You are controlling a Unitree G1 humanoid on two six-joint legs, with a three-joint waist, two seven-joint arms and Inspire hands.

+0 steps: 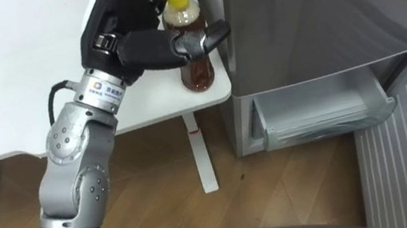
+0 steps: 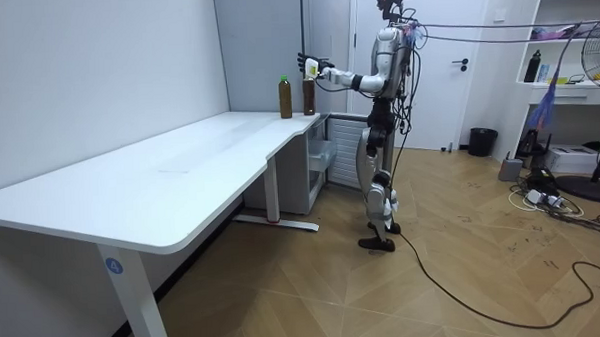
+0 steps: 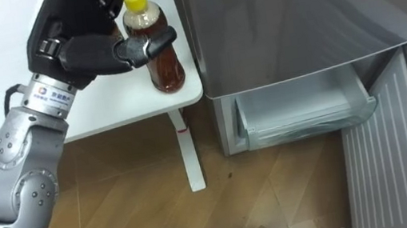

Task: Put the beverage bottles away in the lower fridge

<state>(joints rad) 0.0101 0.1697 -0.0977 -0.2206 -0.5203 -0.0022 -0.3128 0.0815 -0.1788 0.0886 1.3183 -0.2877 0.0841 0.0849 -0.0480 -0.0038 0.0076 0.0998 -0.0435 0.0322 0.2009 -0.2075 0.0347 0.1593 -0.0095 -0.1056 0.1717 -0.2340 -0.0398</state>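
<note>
A bottle [image 1: 199, 70] of amber drink with a yellow cap stands upright near the top middle of the frame, on the corner of the white counter [image 1: 4, 79], just beside the grey fridge [image 1: 310, 17]. The left robot hand [image 1: 149, 49] is open beside the bottle. Its dark thumb lies across the front of the bottle's shoulder, and its fingers pass beside the bottle at the frame's top edge. Below the fridge's grey front, right of centre, a clear drawer [image 1: 325, 116] sits in the open lower compartment, and a ribbed white door [image 1: 405, 165] stands open at the lower right. In the room view a second bottle [image 2: 285, 97], also dark, stands on the counter just left of the first. The right robot hand [image 2: 375, 138] hangs at the robot's hip, too small to tell how its fingers are set.
</note>
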